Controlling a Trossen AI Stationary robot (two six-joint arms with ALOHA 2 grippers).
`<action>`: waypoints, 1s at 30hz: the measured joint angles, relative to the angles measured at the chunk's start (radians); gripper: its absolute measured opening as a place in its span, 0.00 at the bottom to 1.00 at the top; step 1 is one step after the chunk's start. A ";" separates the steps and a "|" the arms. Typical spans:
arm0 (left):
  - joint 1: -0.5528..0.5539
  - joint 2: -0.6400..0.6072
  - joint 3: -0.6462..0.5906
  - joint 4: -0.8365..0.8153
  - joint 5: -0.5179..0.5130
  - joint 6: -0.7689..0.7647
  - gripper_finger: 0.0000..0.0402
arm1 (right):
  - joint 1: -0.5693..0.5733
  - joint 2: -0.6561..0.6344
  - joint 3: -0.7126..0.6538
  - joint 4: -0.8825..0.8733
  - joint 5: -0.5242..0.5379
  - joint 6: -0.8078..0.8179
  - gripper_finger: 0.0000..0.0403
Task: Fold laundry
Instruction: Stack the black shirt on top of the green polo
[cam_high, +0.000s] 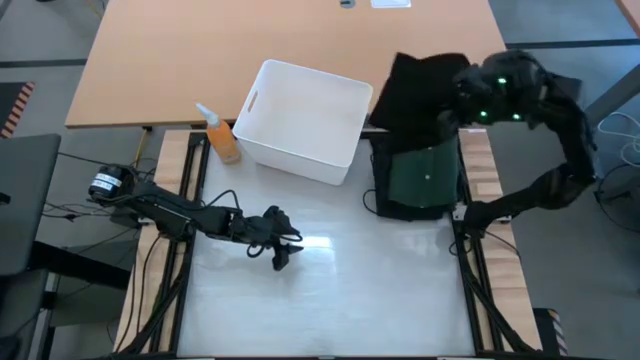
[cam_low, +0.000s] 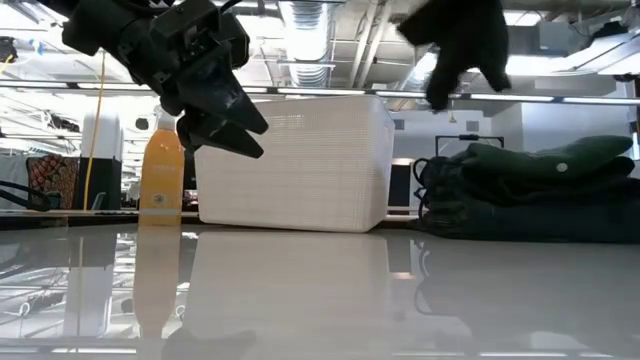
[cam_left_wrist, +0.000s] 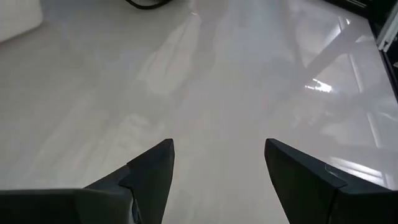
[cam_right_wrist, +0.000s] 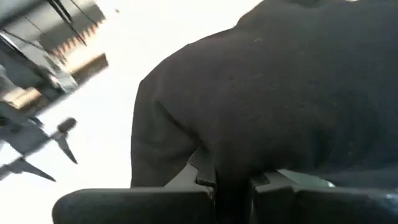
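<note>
A: Start nearest to you. What is the left gripper (cam_high: 283, 250) doing?

B: You have it hanging a little above the glossy white table (cam_high: 380, 290), toward the left-centre of the top, with its fingers (cam_left_wrist: 152, 177) spread wide and nothing between them. In the low view it shows high at the left (cam_low: 235, 125), clear of the surface.

A: And past it?

B: Farther back you see the white plastic bin (cam_high: 303, 120), standing upright at an angle, and the orange spray bottle (cam_high: 222, 135) just beside the bin's left side. From table height the bottle (cam_low: 161, 175) stands just left of the bin (cam_low: 295, 160).

A: Where is the laundry?

B: On your right side of the table, a folded stack (cam_high: 420, 180) lies flat: a dark green shirt on top, with a pale button showing, over darker cloth. From table height the stack (cam_low: 530, 190) sits right of the bin, with a gap between.

A: The right gripper?

B: Your right gripper (cam_high: 478, 100) is raised behind that stack, pinched shut on a black garment (cam_high: 420, 85), which hangs from it in the air. The right wrist view shows the cloth (cam_right_wrist: 273, 93) bunched right at the closed fingers. In the low view the garment (cam_low: 460, 45) dangles near the top, well above the folded stack.
</note>
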 joint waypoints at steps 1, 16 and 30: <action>0.000 0.000 0.000 0.001 -0.006 -0.003 0.60 | -0.020 -0.007 -0.043 -0.003 -0.007 0.000 0.09; -0.010 -0.001 0.000 0.025 -0.015 0.018 0.60 | -0.135 -0.494 -0.890 -0.101 -0.091 0.281 0.09; -0.010 -0.001 0.001 0.069 -0.024 -0.014 0.60 | -0.141 -0.540 -0.774 0.364 -0.151 0.219 0.09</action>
